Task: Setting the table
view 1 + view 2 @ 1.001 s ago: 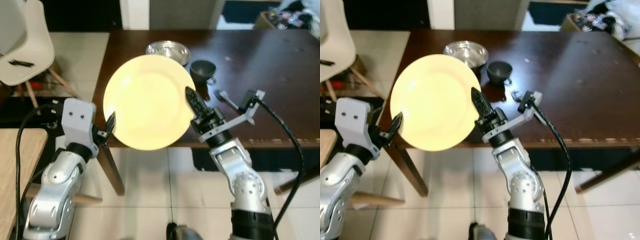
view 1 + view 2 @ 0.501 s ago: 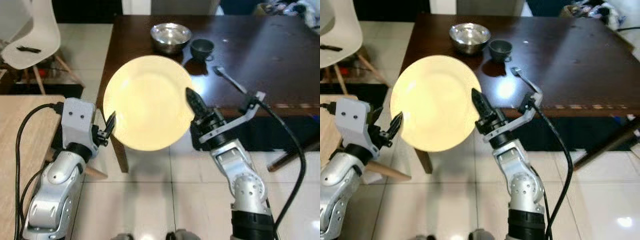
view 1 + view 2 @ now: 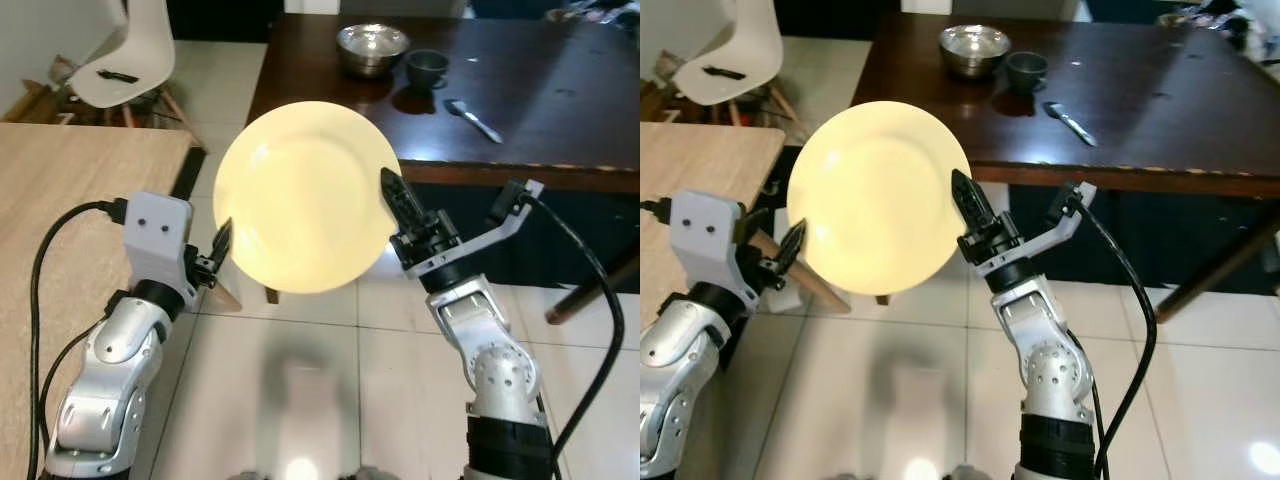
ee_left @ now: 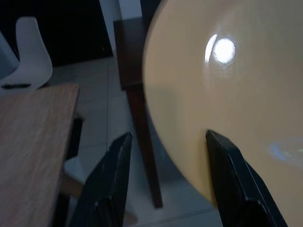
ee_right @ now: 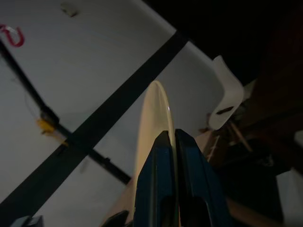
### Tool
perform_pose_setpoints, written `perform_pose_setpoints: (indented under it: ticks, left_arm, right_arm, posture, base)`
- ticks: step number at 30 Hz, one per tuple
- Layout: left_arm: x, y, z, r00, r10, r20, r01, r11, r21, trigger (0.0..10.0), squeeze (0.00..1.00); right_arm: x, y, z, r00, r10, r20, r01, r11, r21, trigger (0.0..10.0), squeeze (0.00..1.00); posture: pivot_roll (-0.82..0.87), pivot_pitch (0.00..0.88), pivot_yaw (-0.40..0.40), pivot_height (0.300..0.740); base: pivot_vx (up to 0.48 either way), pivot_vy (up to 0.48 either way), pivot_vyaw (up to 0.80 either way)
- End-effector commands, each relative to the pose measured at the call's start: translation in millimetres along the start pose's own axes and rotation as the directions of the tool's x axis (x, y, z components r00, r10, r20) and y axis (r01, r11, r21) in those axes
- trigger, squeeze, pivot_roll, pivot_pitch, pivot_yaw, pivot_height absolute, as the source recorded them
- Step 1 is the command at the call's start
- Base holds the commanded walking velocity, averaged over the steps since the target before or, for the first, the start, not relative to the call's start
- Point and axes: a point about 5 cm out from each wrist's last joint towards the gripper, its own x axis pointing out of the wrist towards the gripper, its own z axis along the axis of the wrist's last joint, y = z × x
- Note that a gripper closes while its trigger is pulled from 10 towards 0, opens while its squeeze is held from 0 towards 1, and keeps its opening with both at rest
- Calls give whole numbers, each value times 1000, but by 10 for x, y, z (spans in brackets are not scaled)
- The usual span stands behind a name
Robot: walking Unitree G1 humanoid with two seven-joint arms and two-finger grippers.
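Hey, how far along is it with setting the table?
Not yet set: a steel bowl, a dark cup and a spoon lie on the dark table. In hand: the right gripper pinches the plate by its rim, held over the floor; the left gripper is open beside it. Left: placing the plate, bowl, cup and spoon.

Four camera views: two from the robot's head, one from each wrist.

The left and right eye views look forward and steeply down from head height. They share one scene, shifted sideways between them: both silver arms, a pale yellow plate (image 3: 305, 195) held up close to the lens, the tiled floor (image 3: 300, 400), and the dark surface (image 3: 1160, 100) farther off. The left wrist view looks along the left gripper (image 4: 165, 184) at the plate's face, very near. The right wrist view looks along the right gripper (image 5: 170, 184) at the plate's rim, edge-on, facing upward.
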Motion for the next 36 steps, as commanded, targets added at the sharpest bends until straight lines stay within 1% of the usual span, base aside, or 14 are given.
perform_pose_setpoints:
  ticks: [1,21,36]
  left_arm:
    - [-1,-1,-10,1000,-1,-10,1,1000,7,10000,0]
    - [10,-18,-30,1000,-1,-14,1,1000,19,10000,0]
    - [17,-34,-33,1000,-2,-15,2,1000,21,10000,0]
  right_arm:
    - [2,9,2,1000,8,0,-8,1000,5,10000,0]
    - [-4,-2,8,1000,4,1,-4,1000,-5,10000,0]
    - [8,-18,49,1000,-5,18,6,1000,-24,10000,0]
  posture:
    - [-19,59,41,740]
    - [-20,63,41,740]
    - [-21,67,42,740]
  base:
    - [0,0,0]
    - [0,0,0]
    - [0,0,773]
